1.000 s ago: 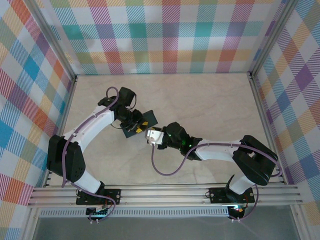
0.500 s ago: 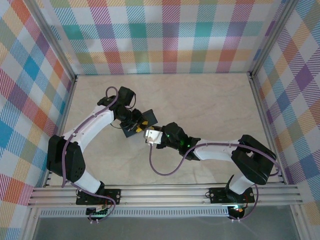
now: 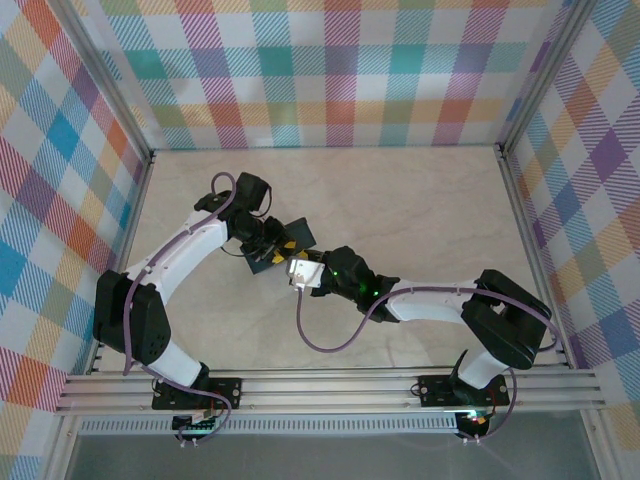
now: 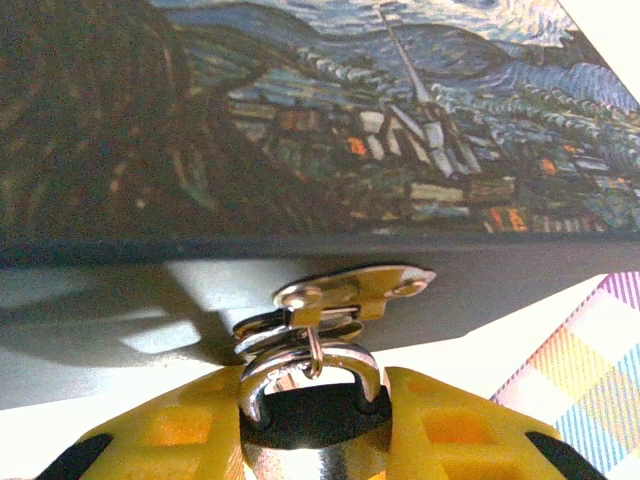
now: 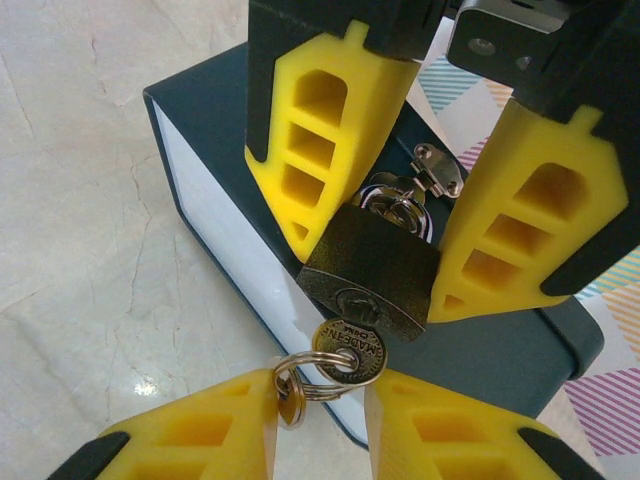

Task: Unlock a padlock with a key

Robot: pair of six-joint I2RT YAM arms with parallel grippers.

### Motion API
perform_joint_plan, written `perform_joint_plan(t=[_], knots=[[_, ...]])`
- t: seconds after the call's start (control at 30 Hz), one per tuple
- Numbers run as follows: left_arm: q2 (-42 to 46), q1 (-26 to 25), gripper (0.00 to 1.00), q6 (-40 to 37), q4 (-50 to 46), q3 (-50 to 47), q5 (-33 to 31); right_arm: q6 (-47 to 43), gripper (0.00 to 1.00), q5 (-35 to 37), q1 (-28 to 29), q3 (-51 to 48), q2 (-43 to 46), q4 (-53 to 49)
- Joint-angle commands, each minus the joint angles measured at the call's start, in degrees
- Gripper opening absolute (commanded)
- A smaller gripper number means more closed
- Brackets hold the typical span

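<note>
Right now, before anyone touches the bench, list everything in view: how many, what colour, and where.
table: one, pale marble, under everything
walls: three, multicoloured plaid, around the table
box: one, dark with night-sky print top, on the table
hasp: one, silver, on the box's front
padlock: one, dark brass, hanging from the hasp
keys: two, brass-coloured, one in the padlock's keyhole, the other hanging on the ring attached
left pincer: one, yellow fingers, gripping the padlock
right pincer: one, yellow fingers, flanking the key's ring

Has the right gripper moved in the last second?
Yes, slightly: the right gripper has crept left toward the box, judged against the fixed rail along the table's near edge.
</note>
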State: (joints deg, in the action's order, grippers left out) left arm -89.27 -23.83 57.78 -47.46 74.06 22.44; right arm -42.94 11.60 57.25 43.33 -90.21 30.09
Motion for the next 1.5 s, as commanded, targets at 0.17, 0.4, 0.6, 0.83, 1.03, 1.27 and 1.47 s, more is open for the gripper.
perform_joint_plan(t=[0.17, 0.4, 0.6, 0.83, 1.03, 1.27, 1.47], knots=[[1.68, 0.19, 0.08, -0.74, 0.65, 2.05, 1.34, -0.75, 0.29, 1.36, 0.33, 1.49, 2.16, 3.07], [1.13, 0.19, 0.07, -1.01, 0.46, 2.75, 1.12, -1.97, 0.29, 0.77, 0.21, 0.32, 5.28, -0.05], [-0.10, 0.15, 0.07, -1.47, -0.08, 3.96, 1.74, -2.81, 0.29, -0.10, 0.03, 0.93, 5.25, -1.06], [-0.29, 0.26, 0.07, -1.61, -0.27, 5.02, 2.12, -4.64, 0.28, -0.70, 0.03, 3.43, 2.10, -1.02], [-0.49, 0.23, 0.07, -1.75, 0.09, 4.90, 2.83, -4.76, 0.26, -1.21, -0.43, 3.60, 0.54, -0.12], [-0.64, 0.27, 0.07, -1.54, 0.81, 4.74, 3.75, -5.62, 0.24, -0.61, -1.09, 3.26, -0.39, 1.10], [-0.27, 0.20, 0.07, -1.44, 1.09, 4.46, 4.62, -7.18, 0.20, -0.11, -2.41, 2.62, -1.18, 1.98]])
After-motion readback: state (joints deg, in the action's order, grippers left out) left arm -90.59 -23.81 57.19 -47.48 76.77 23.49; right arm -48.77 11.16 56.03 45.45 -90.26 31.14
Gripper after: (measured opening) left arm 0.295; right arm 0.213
